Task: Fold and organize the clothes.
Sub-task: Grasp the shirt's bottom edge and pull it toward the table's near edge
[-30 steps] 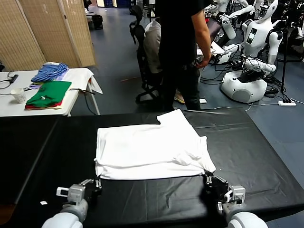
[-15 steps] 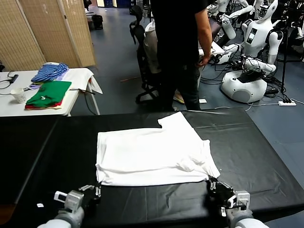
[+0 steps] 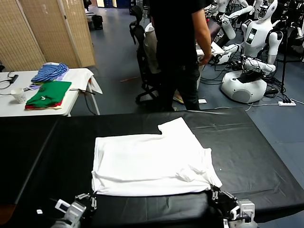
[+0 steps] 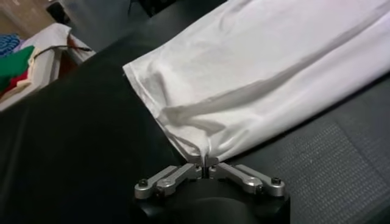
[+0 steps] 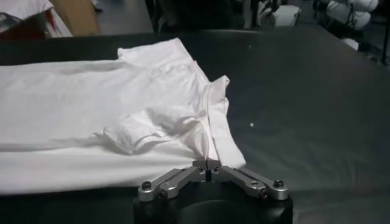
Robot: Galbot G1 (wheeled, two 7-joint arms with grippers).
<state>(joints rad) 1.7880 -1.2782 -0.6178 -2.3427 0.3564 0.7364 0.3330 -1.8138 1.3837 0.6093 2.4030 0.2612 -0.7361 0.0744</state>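
White T-shirt (image 3: 152, 161) is pinched at both near corners on the black table (image 3: 247, 156) by left gripper (image 4: 204, 161) and right gripper (image 5: 207, 162).

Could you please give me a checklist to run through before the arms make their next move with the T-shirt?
1. Left gripper shut on a near corner of the white T-shirt: ok.
2. Right gripper shut on the other near corner: ok.
3. Shirt lying smooth: not ok; fabric is bunched by the sleeve on the right side.
4. Near edge level between the two grips: ok, roughly parallel to the black table edge.
5. Printed logo side facing up or down: cannot tell; only plain white shows.
6. Space beyond the table clear: not ok; a person stands close behind the far edge.
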